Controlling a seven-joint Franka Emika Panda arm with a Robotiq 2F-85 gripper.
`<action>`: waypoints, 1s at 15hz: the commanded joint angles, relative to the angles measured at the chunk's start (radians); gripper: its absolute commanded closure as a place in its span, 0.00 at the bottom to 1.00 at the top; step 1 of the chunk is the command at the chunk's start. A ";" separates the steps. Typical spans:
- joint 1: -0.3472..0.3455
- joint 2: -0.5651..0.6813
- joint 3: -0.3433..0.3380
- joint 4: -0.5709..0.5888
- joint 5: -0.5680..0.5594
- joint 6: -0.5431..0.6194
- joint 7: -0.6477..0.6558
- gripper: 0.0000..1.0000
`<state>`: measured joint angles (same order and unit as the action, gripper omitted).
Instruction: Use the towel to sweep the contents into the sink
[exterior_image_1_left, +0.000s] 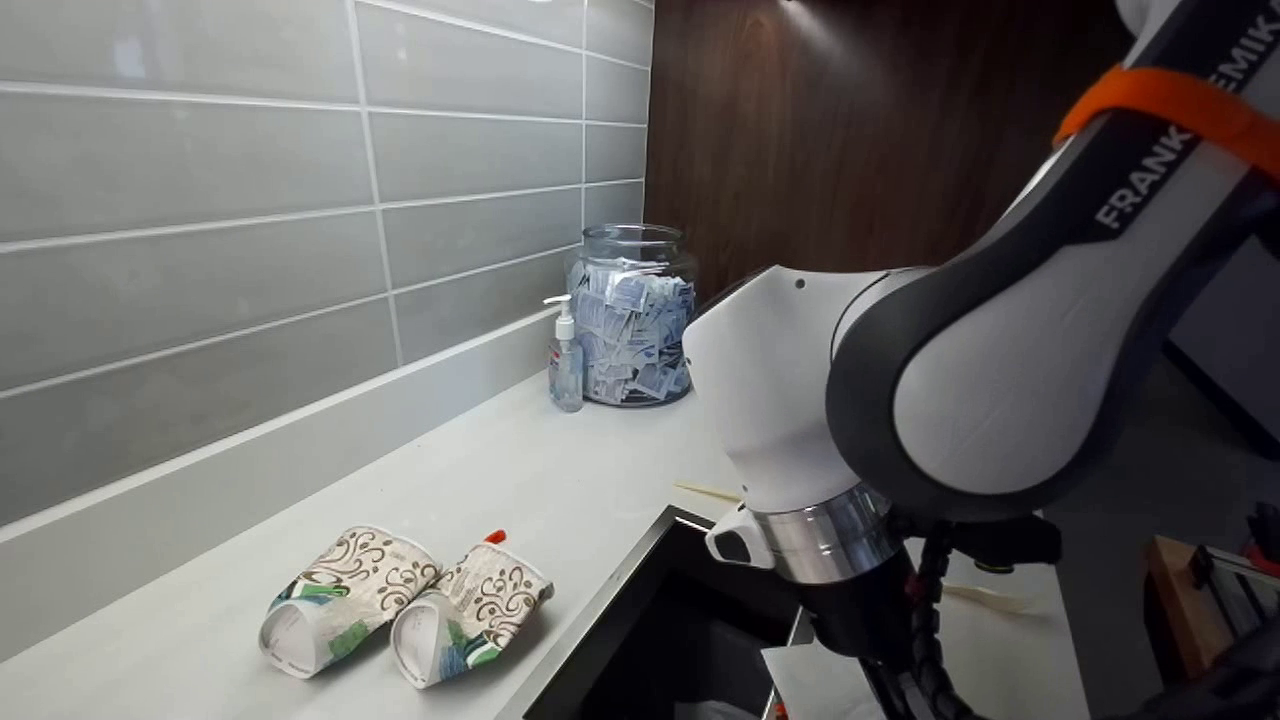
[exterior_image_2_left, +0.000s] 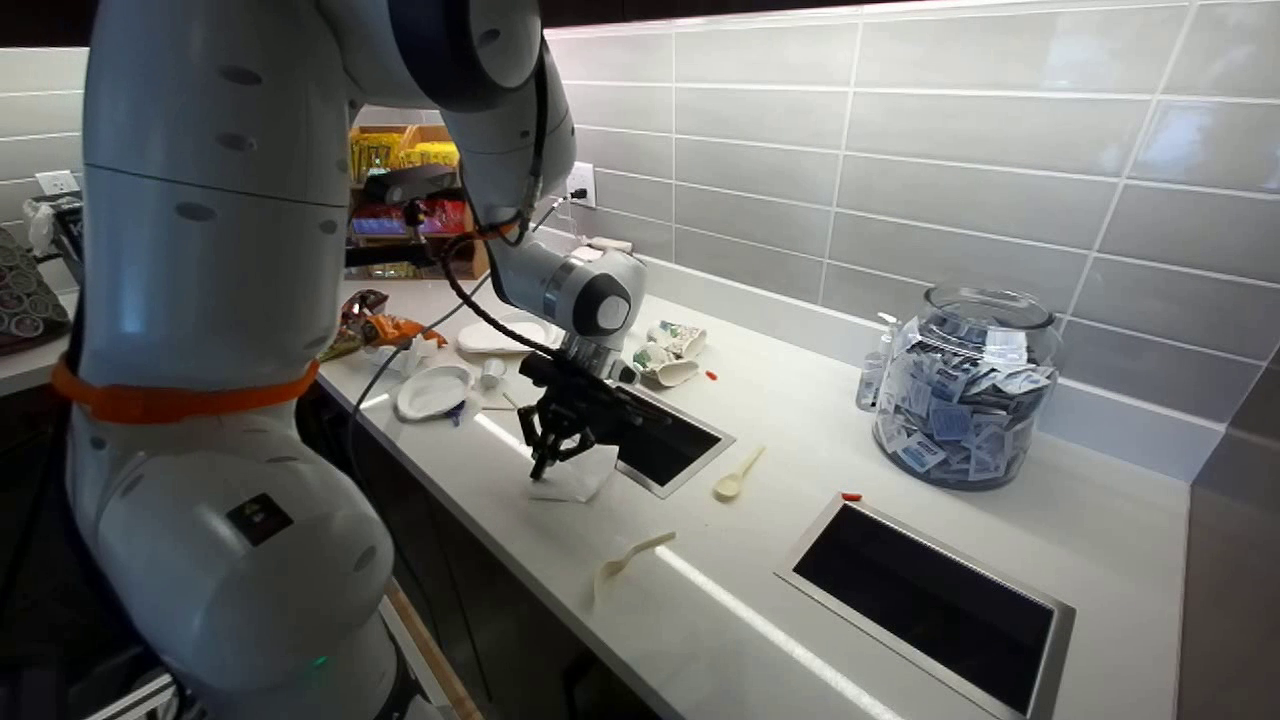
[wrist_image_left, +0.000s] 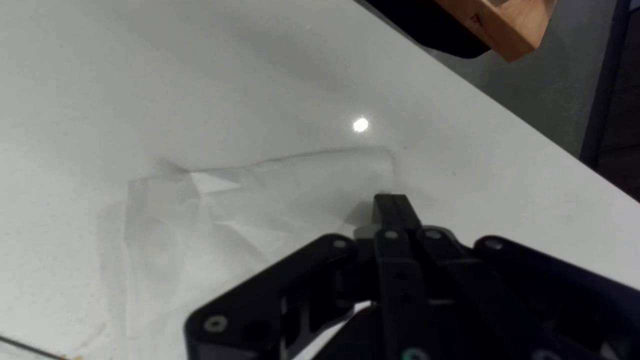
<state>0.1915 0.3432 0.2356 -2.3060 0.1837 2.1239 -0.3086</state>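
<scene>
The pale tabletop carries the things and looks smooth, so a cloth should meet little drag on it. Set into it is a dark, metal-rimmed opening that I take for the sink. The towel lies on the tabletop just beside that sink, between it and the front edge; whether a corner laps over the rim I cannot tell. It is thin, whitish and roughly square, with sharp creases along its upper border in the wrist view. I expect it to be very light and limp, apt to slide and ruck up when pushed, and the crisp folds hint at something papery that a hard tug might tear. The better hold seems a gathered pinch in from the side away from the sink, giving a thicker pad to press with. The fingers are clenched together, tips at the towel's side nearer the front edge; whether any cloth is caught between them I cannot make out. A small red piece lies across the sink from the towel; a soft, thin border could ride over it.
</scene>
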 joint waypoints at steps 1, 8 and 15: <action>0.017 0.029 -0.011 0.016 -0.066 0.064 0.092 1.00; 0.023 0.012 -0.018 0.006 -0.095 0.192 0.206 1.00; 0.054 -0.023 -0.048 -0.016 -0.178 0.323 0.378 1.00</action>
<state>0.2221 0.3418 0.2088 -2.2903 0.0456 2.3975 -0.0112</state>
